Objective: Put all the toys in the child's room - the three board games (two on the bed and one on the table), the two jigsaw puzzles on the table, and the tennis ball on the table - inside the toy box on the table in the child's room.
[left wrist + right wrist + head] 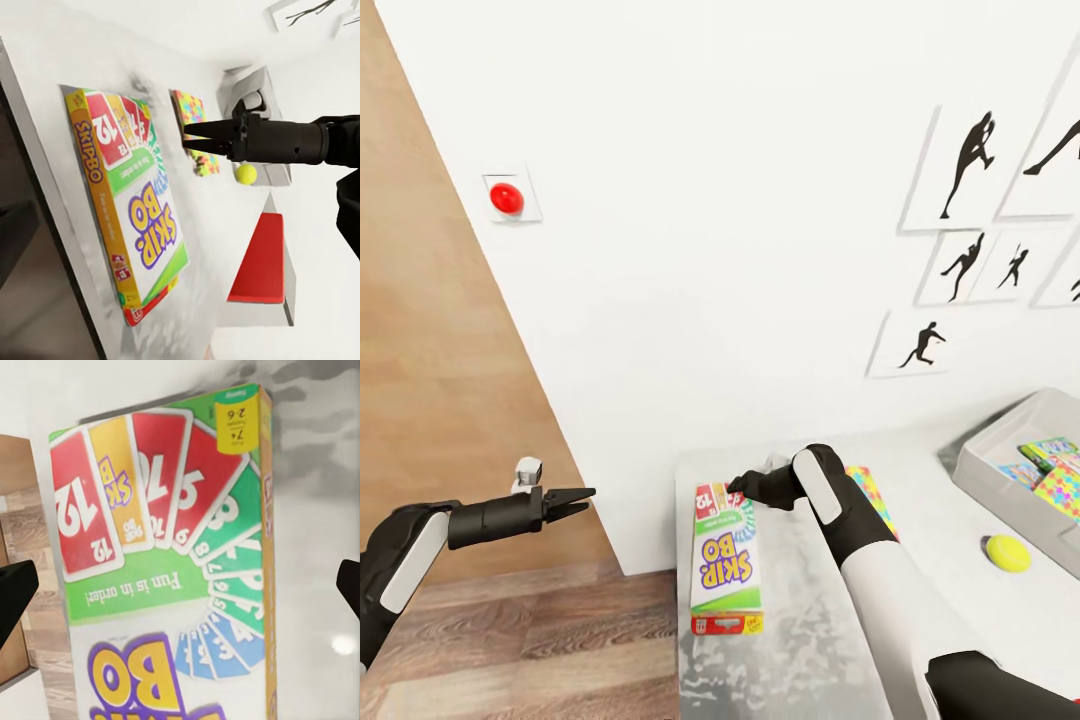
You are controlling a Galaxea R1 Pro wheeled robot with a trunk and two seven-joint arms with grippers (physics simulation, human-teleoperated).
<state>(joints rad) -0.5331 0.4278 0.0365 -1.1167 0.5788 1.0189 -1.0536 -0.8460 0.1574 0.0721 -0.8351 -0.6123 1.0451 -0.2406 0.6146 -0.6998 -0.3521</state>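
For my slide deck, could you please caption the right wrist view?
Open right tool poised over the Skip-Bo board game lying on the table.

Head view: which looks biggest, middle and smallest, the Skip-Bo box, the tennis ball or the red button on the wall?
1. Skip-Bo box, by far the biggest.
2. Tennis ball and red button look about alike; the button sits farther away, so I won't rank them.

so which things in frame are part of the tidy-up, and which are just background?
Job:
- SKIP BO box, under the right tool
- jigsaw on the table
- tennis ball
- toy box, colourful items already inside

Background:
- red wall button
- silhouette pictures
- left tool, idle
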